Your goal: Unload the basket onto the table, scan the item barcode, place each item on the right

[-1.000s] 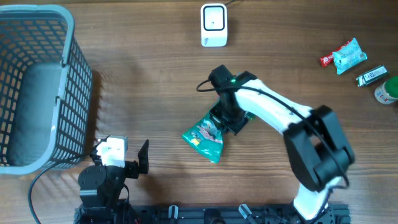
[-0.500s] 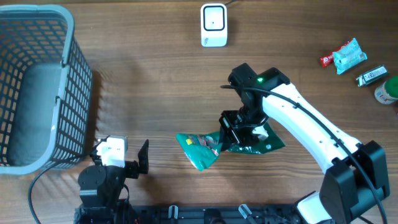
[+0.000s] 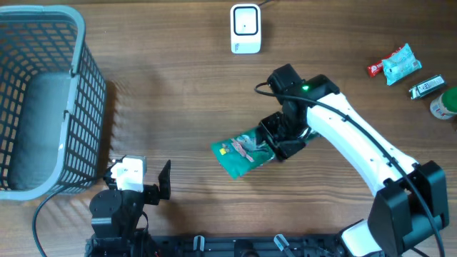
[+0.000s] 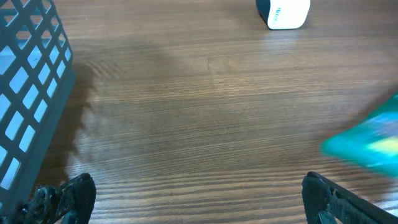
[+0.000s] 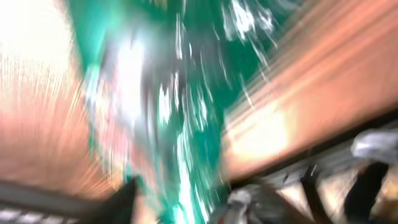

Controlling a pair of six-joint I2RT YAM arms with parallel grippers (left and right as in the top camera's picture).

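A green snack packet [image 3: 239,153] lies on the wooden table in the middle of the overhead view. My right gripper [image 3: 280,138] is over its right end. In the right wrist view the packet [image 5: 186,124] is a blurred green streak running between the two fingers, which stand apart, so my right gripper [image 5: 186,199] is open. The white scanner [image 3: 245,28] stands at the far middle of the table and also shows as the scanner [image 4: 283,12] in the left wrist view. My left gripper [image 4: 196,199] rests open near the front left, with nothing between its fingers.
A grey mesh basket [image 3: 78,107] fills the left side. Loose items sit at the far right: a wrapped snack [image 3: 394,63], a small bar [image 3: 426,86] and a green-lidded jar [image 3: 446,103]. The green packet shows as a blur [image 4: 367,140] in the left wrist view.
The right arm swung right with the packet, then set it down flatter and a little to the left. Its jaws have parted from the packet. The left arm has not moved.
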